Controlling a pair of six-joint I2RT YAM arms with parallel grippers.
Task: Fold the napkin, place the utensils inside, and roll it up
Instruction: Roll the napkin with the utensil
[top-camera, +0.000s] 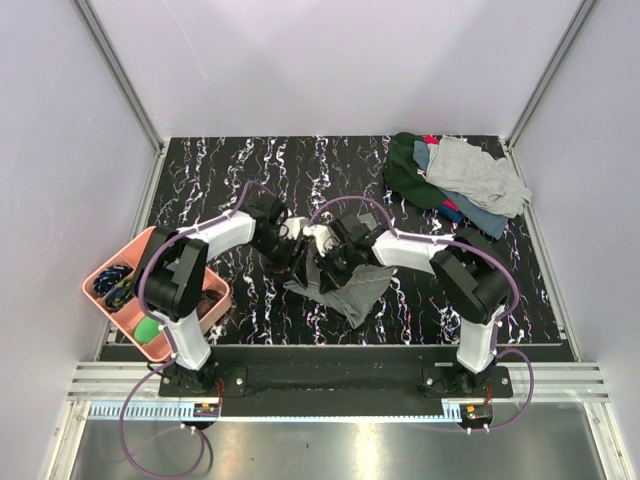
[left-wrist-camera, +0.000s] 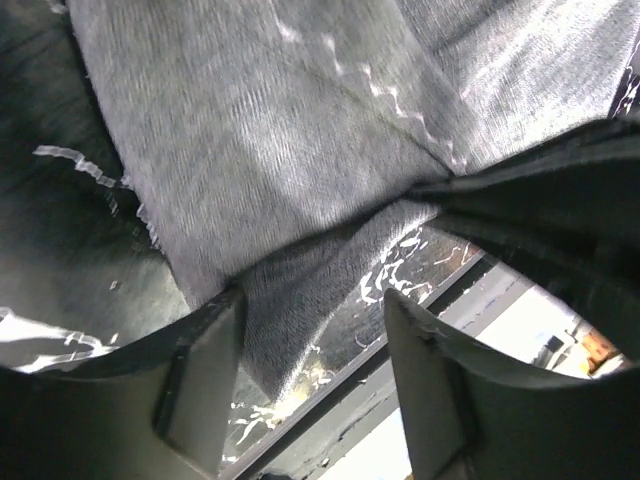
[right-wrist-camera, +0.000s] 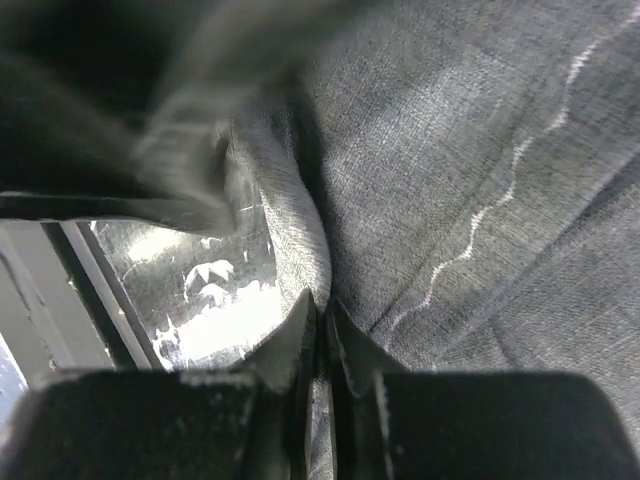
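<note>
Top external: napkin (top-camera: 350, 292) long axis roughly left-right; right gripper (right-wrist-camera: 322, 310) tight on it, left gripper (left-wrist-camera: 315, 300) agape.

The napkin (top-camera: 350, 290) lies in the middle of the table (top-camera: 220, 170), cloth heap (top-camera: 455, 180) far right, bin (top-camera: 115, 255) near left.

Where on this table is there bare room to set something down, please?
The far strip of table left of the cloth heap is bare, back to the wall. So is the near-right corner, between the right arm and the table edge. The middle is crowded: both arms meet over the napkin, and the pink tray fills the near-left edge.
</note>
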